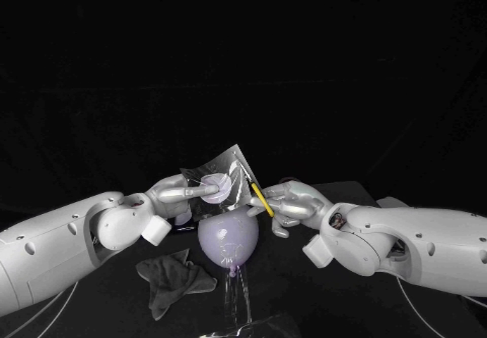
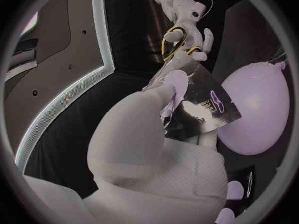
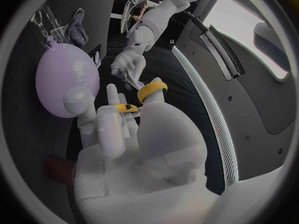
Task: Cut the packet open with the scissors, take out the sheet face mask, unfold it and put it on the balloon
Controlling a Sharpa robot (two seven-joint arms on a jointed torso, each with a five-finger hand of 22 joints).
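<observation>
Packet (image 1: pixel 225 169) in left robot hand (image 1: pixel 181 194)

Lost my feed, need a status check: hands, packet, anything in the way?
Left hand holds packet up over balloon. Right hand holds scissors at packet's edge. Grey cloth lies beside balloon, away from the blades.
</observation>
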